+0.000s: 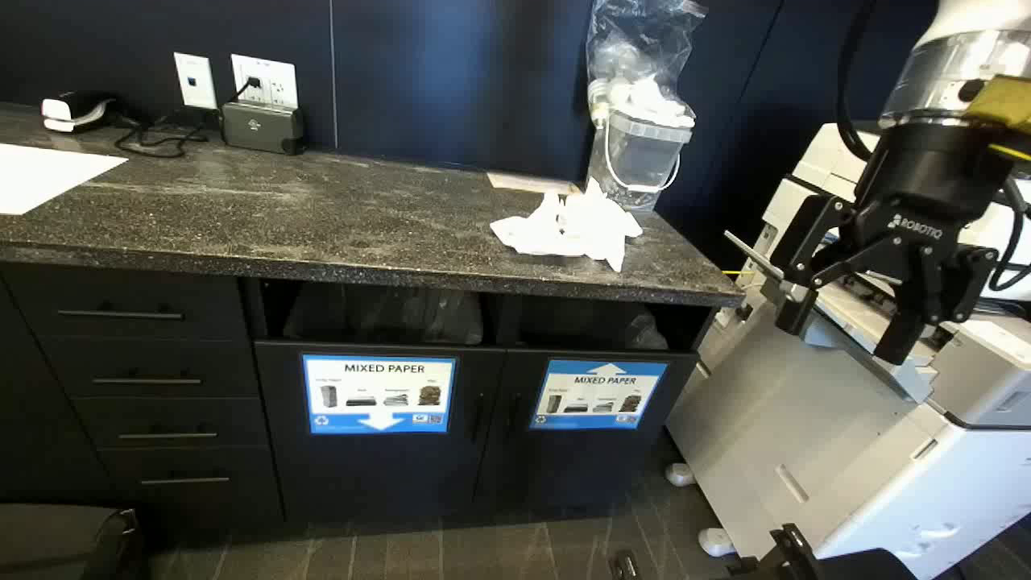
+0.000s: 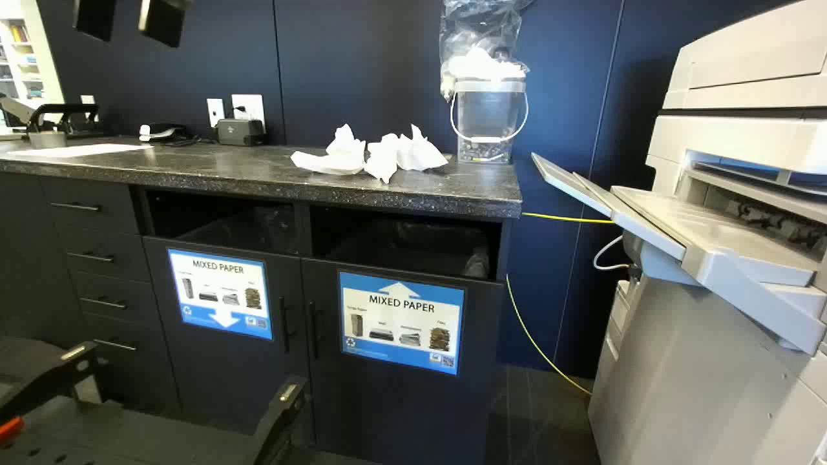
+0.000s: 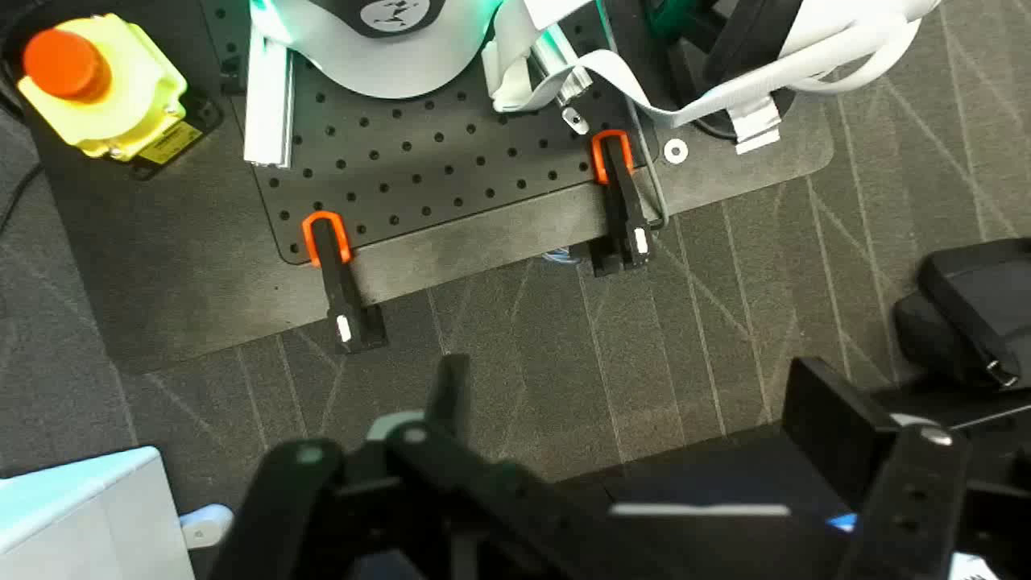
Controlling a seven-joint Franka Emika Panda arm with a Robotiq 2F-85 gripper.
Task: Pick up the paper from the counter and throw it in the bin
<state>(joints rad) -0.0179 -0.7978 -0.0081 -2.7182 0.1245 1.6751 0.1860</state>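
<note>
In an exterior view: gripper (image 1: 846, 329) hangs before the printer (image 1: 773, 403), jaws wide apart, nothing in its grasp. Crumpled white paper (image 1: 598, 229) lies on the counter (image 1: 362, 217), near the clear bucket (image 1: 643, 155). In an exterior view: paper sits above two bin openings (image 2: 420, 240); fingertips (image 2: 161, 24) at upper left. Wrist view: jaws well apart, carpet (image 3: 548, 387) visible between.
</note>
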